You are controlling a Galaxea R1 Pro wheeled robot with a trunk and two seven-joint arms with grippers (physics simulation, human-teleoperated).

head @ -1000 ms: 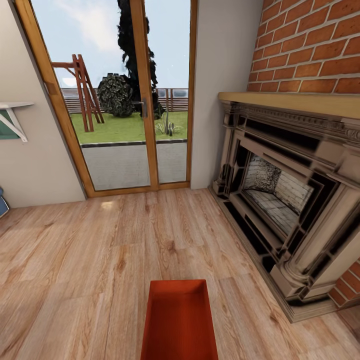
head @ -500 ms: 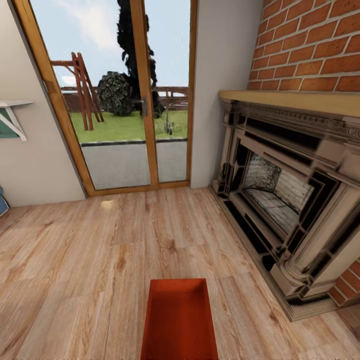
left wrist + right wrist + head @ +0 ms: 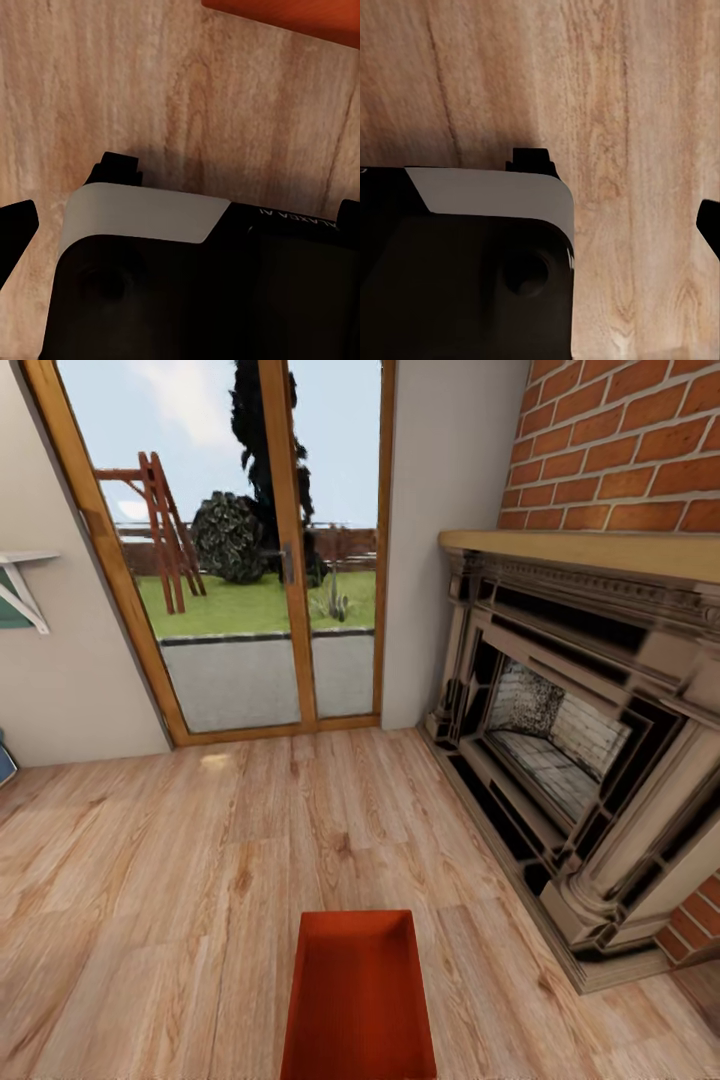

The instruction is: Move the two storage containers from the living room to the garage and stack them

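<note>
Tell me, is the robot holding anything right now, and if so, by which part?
No, nothing. The orange-red container lies on the wood floor; no fingers are seen on it.

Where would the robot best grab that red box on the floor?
Probably by the storage container's two long side walls, one pincer on each, coming down from above: it lies open-topped, lengthwise ahead on the wood floor, its thin straight rims exposed.
</note>
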